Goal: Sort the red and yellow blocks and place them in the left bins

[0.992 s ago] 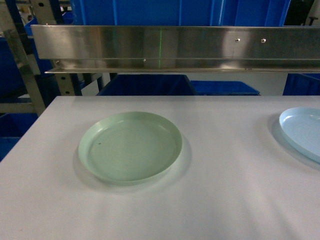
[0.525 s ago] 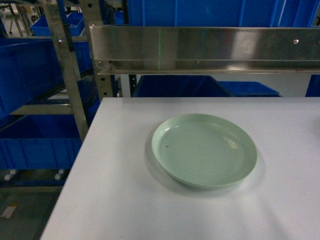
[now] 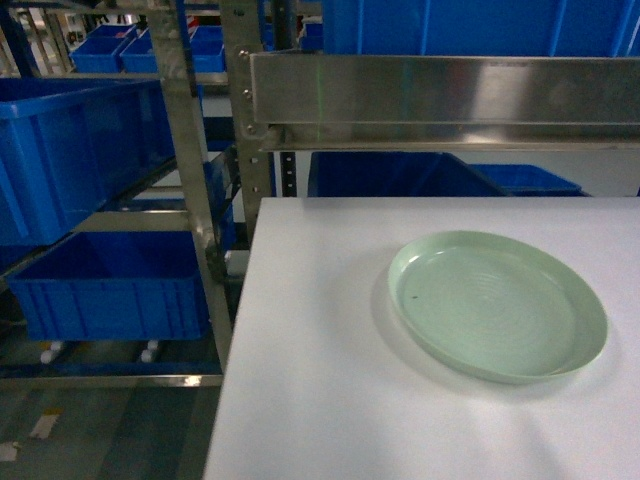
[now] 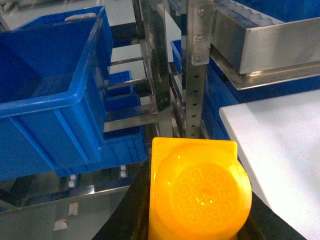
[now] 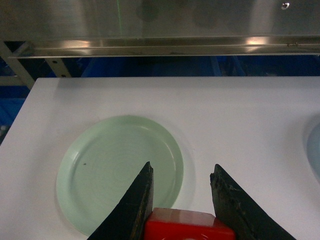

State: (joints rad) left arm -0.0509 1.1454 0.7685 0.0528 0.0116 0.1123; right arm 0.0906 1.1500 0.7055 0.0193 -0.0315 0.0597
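1. Two blocks are held: the left hand (image 4: 195, 220) is clamped on the yellow block (image 4: 197, 192), left of the tabletop (image 4: 280, 150), near the blue bins (image 4: 50, 100) on the rack (image 4: 197, 65).
2. Closed on the red block (image 5: 189, 225), the right hand (image 5: 182, 210) hovers over the tabletop beside the green plate (image 5: 100, 165).
3. Risk: the left bin's rim and rack posts crowd the approach; releasing early would drop yellow to the floor.
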